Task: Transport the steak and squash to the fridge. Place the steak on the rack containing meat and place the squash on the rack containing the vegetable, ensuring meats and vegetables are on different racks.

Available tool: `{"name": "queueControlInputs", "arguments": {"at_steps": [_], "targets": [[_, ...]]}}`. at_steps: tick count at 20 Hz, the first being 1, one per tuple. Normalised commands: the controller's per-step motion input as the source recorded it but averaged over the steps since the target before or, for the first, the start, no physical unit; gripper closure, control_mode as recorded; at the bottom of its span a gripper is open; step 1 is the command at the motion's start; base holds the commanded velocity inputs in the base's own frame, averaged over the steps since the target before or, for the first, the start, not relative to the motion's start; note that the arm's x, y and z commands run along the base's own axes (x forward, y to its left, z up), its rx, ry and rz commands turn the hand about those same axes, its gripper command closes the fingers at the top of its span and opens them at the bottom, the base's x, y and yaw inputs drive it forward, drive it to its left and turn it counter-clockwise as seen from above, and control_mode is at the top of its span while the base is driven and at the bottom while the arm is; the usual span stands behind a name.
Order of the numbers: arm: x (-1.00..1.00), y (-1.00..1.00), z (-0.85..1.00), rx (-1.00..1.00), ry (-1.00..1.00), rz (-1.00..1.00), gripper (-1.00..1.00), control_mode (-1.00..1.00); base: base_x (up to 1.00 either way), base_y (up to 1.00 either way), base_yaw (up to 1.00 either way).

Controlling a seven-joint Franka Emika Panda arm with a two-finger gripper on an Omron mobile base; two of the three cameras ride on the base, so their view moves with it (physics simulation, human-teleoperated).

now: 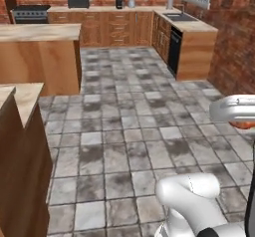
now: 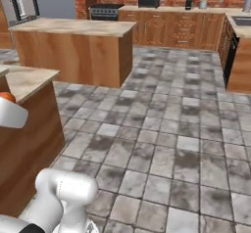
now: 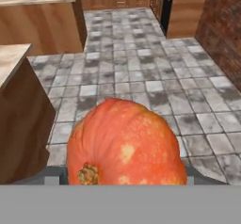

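Orange squash (image 3: pixel 126 145) right at the gripper, above tiled floor (image 3: pixel 141 68).

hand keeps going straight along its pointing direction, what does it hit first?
The orange squash already sits right in front of the hand, apparently held. Past it, the line looks to drop toward the bare tiled floor, between the wooden island and the brick wall. Depth is unclear; probably floor first.
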Motion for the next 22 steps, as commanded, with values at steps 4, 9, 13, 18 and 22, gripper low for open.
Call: {"name": "queueControlInputs", "arguments": {"at_steps": [4,9,13,18,22], "targets": [[0.00,0.00,0.00,0.00,0.00,0.00,1.00,1.00,1.00,-0.85,0.42],[0.00,0.00,0.00,0.00,0.00,0.00,1.00,1.00,1.00,-0.87,0.38],[0.00,0.00,0.00,0.00,0.00,0.00,1.00,1.00,1.00,-0.88,0.37],[0.00,0.00,0.00,0.00,0.00,0.00,1.00,1.00,1.00,-0.87,0.37],[0.00,0.00,0.00,0.00,0.00,0.00,1.00,1.00,1.00,-0.84,0.38]]}}
